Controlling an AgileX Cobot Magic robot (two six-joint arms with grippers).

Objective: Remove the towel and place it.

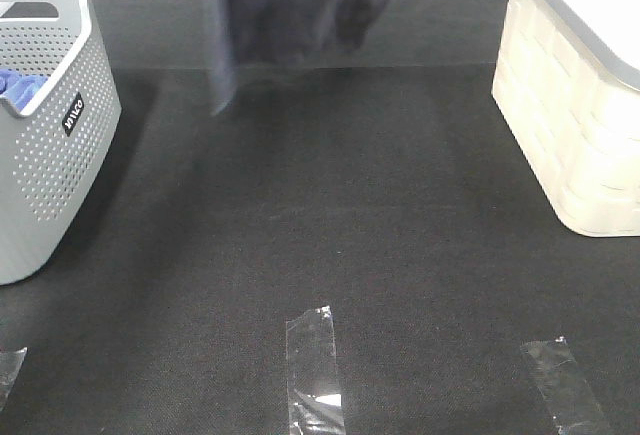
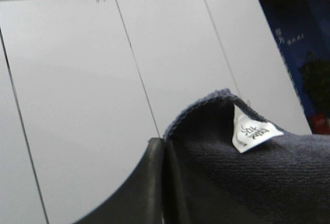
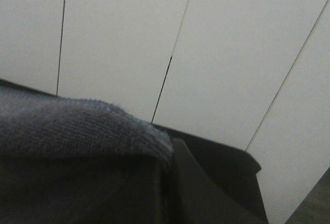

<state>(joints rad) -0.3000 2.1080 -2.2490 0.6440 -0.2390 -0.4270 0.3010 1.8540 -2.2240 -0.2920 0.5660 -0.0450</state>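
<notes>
Towel (image 1: 300, 5) aloft above black mat (image 1: 350, 245)

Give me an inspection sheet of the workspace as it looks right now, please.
Surface: dark textured mat.
Job's things: towel hangs lifted at the far middle.
Clutter: grey basket at left holding a blue cloth; cream basket at right; tape strips along the near edge.
Grippers: left gripper and right gripper both shut on the towel's edge.
Cables: nothing seen.
Surroundings: white panels behind, in the wrist views.
</notes>
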